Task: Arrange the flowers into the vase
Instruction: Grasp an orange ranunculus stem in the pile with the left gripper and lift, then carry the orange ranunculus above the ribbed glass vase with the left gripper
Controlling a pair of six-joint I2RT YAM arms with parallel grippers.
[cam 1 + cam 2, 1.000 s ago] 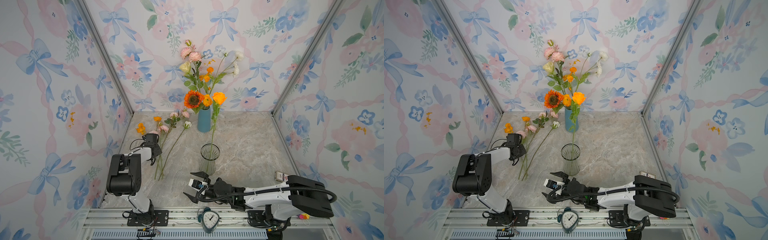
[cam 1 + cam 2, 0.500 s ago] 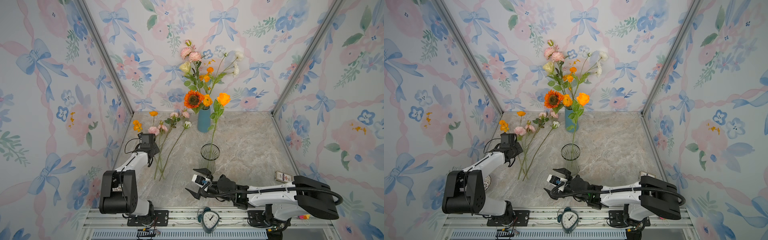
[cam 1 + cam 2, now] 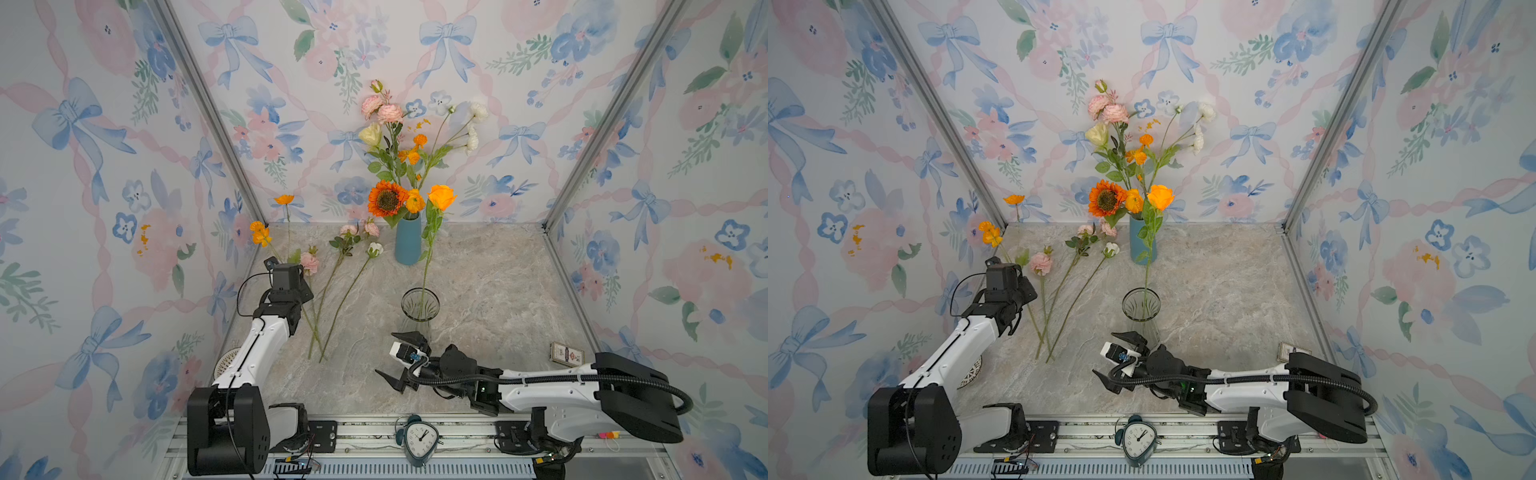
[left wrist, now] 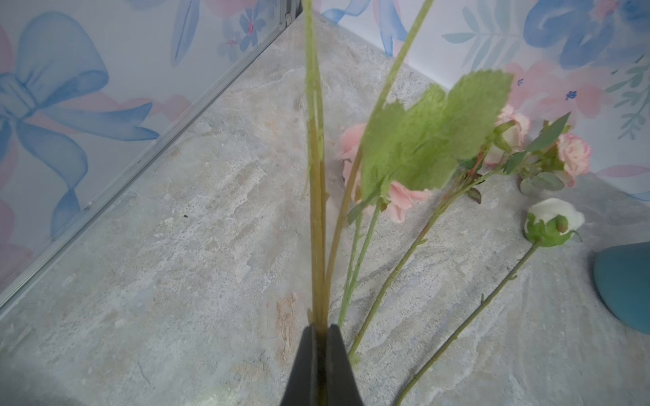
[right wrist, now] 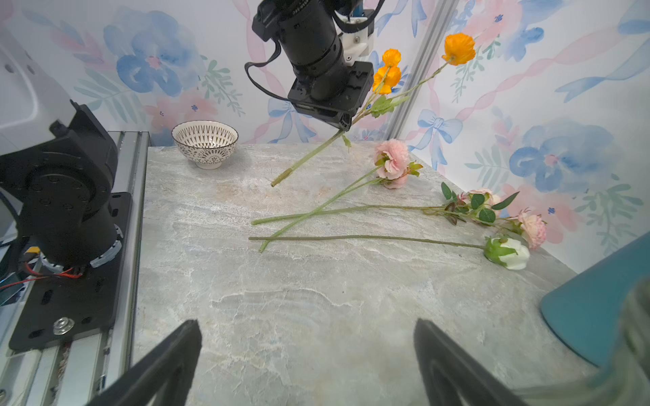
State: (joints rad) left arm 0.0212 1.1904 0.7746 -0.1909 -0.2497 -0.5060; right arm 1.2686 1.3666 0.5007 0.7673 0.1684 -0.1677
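— What's the left gripper [image 4: 320,328] doing?

— I see it pressed together on the stem of the orange poppies [image 3: 259,235]. The stem is held at a tilt, with the blooms up by the back left corner in both top views.

— And the right?

— My right gripper [image 3: 386,353] is spread wide and holds nothing. It sits low in the centre of the frame, just below the glass vase [image 3: 411,311].

— What else?

— One orange bloom [image 3: 441,196] stands in the glass vase. A pink peony [image 3: 309,262], a pink spray [image 3: 353,232] and a white rose [image 3: 375,248] lie on the surface [image 3: 490,282], left of centre. A bunch [image 3: 388,137] fills the blue vase [image 3: 408,249] at the back.
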